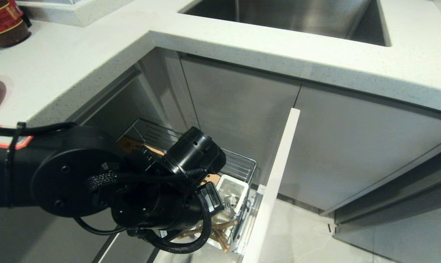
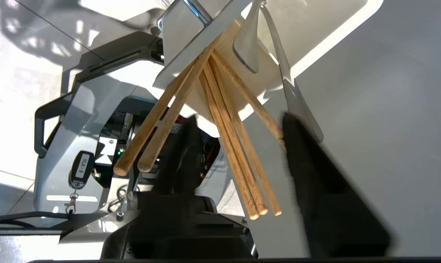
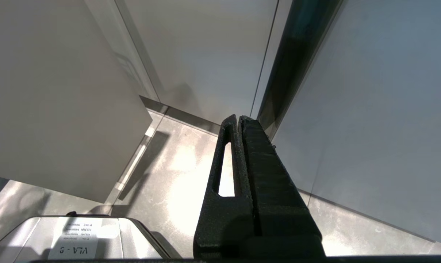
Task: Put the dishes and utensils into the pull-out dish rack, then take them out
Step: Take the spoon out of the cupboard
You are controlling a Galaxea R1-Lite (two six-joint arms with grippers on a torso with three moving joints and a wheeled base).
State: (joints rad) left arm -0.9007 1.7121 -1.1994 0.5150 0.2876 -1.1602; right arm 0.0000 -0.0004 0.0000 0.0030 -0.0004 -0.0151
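Left gripper (image 2: 238, 135) sits low over the cutlery cup (image 1: 232, 190) at the near right end of the pull-out dish rack (image 1: 242, 162) — fingers apart, straddling the chopsticks (image 2: 227, 146), spoon (image 2: 279, 62) beside. Likely the utensil step; next: close on one piece only. Right gripper (image 3: 238, 124) parked, fingers together.

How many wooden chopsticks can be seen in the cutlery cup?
6 chopsticks, all standing in the white cutlery cup: two lean to one side, three sit together in the middle, one leans to the other. More may be hidden behind the left gripper.
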